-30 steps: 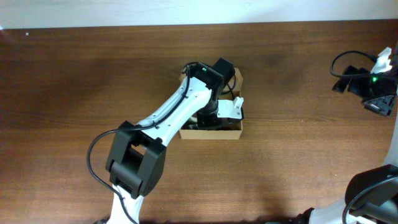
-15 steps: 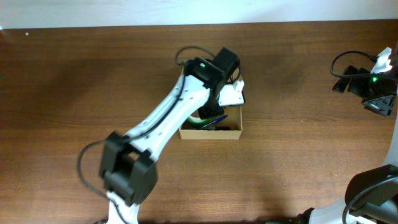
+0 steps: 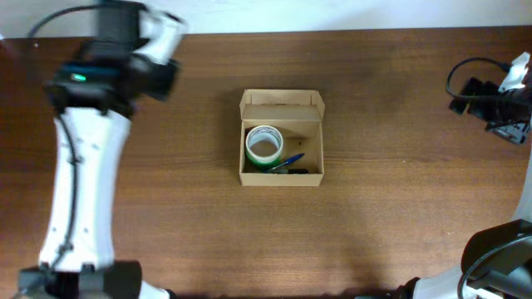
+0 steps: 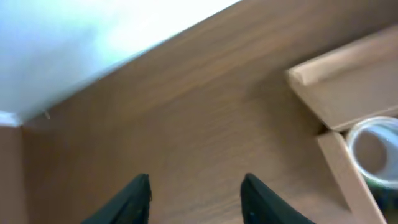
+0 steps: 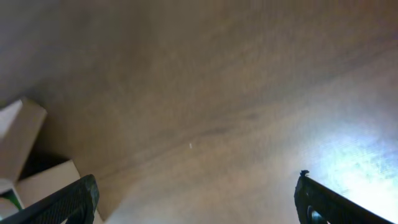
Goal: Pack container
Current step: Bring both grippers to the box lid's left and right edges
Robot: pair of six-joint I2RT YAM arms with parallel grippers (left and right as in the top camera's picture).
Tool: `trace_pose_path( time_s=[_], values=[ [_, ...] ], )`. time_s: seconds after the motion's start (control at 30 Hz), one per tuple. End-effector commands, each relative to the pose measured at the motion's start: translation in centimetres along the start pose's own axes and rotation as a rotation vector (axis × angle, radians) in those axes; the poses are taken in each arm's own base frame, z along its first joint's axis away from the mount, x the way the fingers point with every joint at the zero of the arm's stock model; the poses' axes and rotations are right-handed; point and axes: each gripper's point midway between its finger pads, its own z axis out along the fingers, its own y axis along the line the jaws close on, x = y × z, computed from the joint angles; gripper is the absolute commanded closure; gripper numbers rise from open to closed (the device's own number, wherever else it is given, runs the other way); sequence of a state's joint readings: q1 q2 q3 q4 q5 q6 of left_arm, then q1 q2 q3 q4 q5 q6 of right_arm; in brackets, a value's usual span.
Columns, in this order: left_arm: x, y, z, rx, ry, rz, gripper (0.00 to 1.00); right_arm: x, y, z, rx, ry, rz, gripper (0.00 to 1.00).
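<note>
The tan cardboard container (image 3: 281, 178) sits open at the table's middle, its lid flap (image 3: 281, 103) folded back. Inside lie a roll of tape (image 3: 264, 145) with a green edge, a blue pen (image 3: 288, 161) and a dark item. My left gripper (image 3: 162, 75) is open and empty, at the far back left, well away from the box; its wrist view shows the fingers (image 4: 196, 186) over bare wood with the container's lid (image 4: 348, 87) and tape roll (image 4: 373, 149) at right. My right gripper (image 3: 490, 104) is open and empty at the far right edge; its fingers (image 5: 196, 196) frame bare wood.
Black cables loop by the right arm (image 3: 465, 79) at the back right. The white wall edge (image 4: 93, 37) runs along the table's back. The container's corner (image 5: 18, 149) shows at the left of the right wrist view.
My left arm has pulled out of the container and swung far to the back left. The tape roll and pen now lie uncovered in the box. The right arm has barely moved.
</note>
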State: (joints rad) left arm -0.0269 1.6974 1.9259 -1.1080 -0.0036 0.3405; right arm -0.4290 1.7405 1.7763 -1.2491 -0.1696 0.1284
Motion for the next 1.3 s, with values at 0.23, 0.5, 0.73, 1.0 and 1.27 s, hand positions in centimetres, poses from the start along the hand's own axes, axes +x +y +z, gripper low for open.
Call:
trace_pose_path(
  time_s=[0.23, 0.5, 0.73, 1.0, 1.27],
  values=[
    [4.5, -3.2, 11.9, 0.501, 0.137, -0.275, 0.87, -2.1, 6.5, 0.8, -0.350, -0.027, 0.031, 0.87],
    [5.2, -8.9, 17.8, 0.820, 0.142, -0.345, 0.98, 1.6, 13.4, 9.4, -0.537, 0.254, 0.015, 0.96],
    [7.6, -11.6, 21.3, 0.867, 0.230, -0.357, 0.98, 5.9, 18.3, 16.5, -0.642, 0.454, 0.003, 0.96],
    [9.5, -16.1, 23.4, 0.921, 0.320, -0.323, 0.98, 9.7, 20.4, 21.0, -0.628, 0.553, -0.029, 0.96],
    [9.7, -18.5, 24.6, 0.961, 0.333, -0.334, 0.98, 11.4, 24.2, 21.4, -0.690, 0.536, -0.150, 0.96]
  ],
)
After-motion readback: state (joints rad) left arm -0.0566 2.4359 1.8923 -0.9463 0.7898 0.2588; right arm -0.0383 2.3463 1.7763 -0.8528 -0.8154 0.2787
